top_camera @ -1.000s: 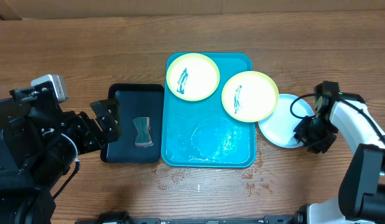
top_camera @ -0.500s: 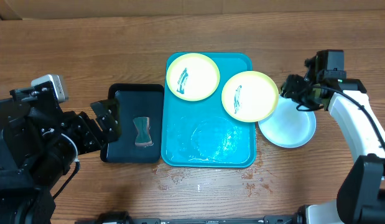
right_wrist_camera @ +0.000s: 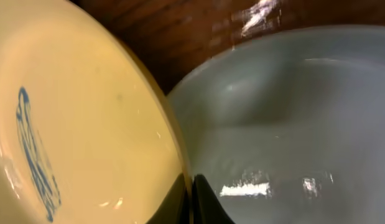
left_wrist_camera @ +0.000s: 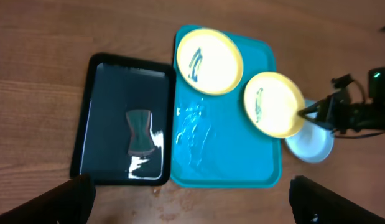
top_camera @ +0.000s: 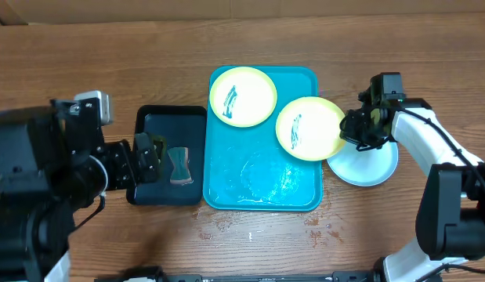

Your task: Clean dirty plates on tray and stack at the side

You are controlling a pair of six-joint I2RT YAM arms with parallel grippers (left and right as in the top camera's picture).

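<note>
Two dirty plates, pale yellow with blue smears, are in view. One plate lies flat in the far left corner of the turquoise tray. The other plate overhangs the tray's right rim and looks tilted. My right gripper is shut on its right rim, which shows between the fingers in the right wrist view. A clean whitish plate lies on the table right of the tray, partly under the held plate. My left gripper is open and empty over the black tray's left part.
A smaller black tray with a grey sponge in it stands left of the turquoise tray. Water glistens on the turquoise tray's near half. Wet spots mark the wood in front of the trays.
My right gripper moved from the right of the white plate to the right yellow plate's rim and shut on it; that plate shifted slightly left. My left arm moved right, toward the black tray.
</note>
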